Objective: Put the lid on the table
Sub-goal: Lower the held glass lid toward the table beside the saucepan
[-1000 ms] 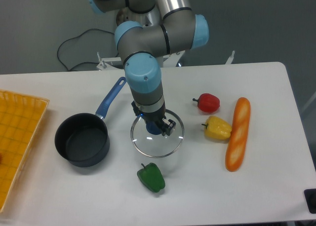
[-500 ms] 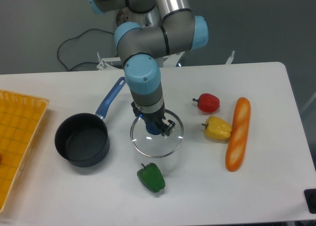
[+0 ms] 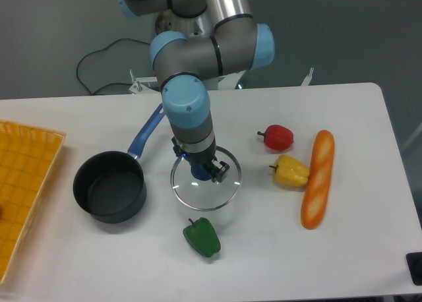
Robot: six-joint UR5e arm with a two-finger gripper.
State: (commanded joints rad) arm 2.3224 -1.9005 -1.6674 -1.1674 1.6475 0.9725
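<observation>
Lid (glass, blue knob): jaws clenched on knob, between pot and yellow pepper, over table.

Three peppers: red, yellow, green; one pot, lid, baguette, tray.

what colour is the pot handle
Blue: the pot has a blue handle, seen clearly in the fixed camera view.

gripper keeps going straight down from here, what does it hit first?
The gripper points down at the blue knob of the lid and appears already at it. Below that is only the glass, then the white table. Jaws are closed on the knob, so the lid is held.
</observation>
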